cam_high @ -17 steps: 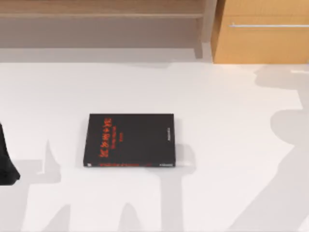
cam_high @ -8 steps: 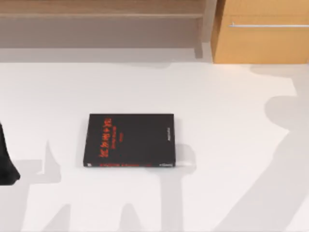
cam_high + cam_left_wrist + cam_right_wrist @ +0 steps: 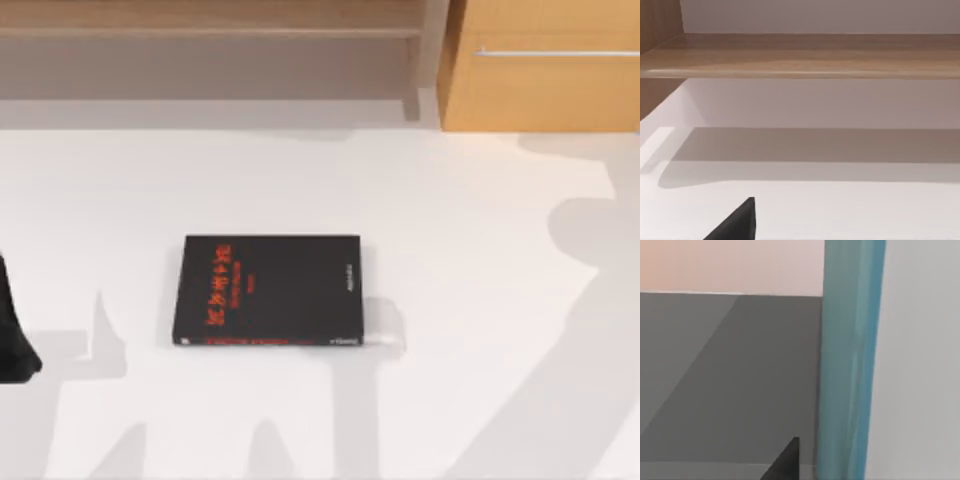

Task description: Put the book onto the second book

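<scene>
The second book (image 3: 268, 290), black with red lettering, lies flat on the white table left of centre. In the right wrist view the book (image 3: 847, 365) shows close up as a light blue band seen edge-on. One dark fingertip (image 3: 787, 462) of my right gripper rests right beside it, and the gripper looks shut on the book. My left arm (image 3: 12, 335) is parked at the table's left edge, apart from the black book. One of its fingertips (image 3: 737, 222) shows over bare table.
A wooden shelf (image 3: 210, 25) runs along the back of the table, with a wooden cabinet (image 3: 545, 70) and its metal handle at the back right. A broad arm shadow (image 3: 585, 300) falls across the right side of the white table (image 3: 450, 200).
The large shadow on the table's right side shifted and spread toward the back between one second ago and half a second ago. The black book and the left arm stayed still.
</scene>
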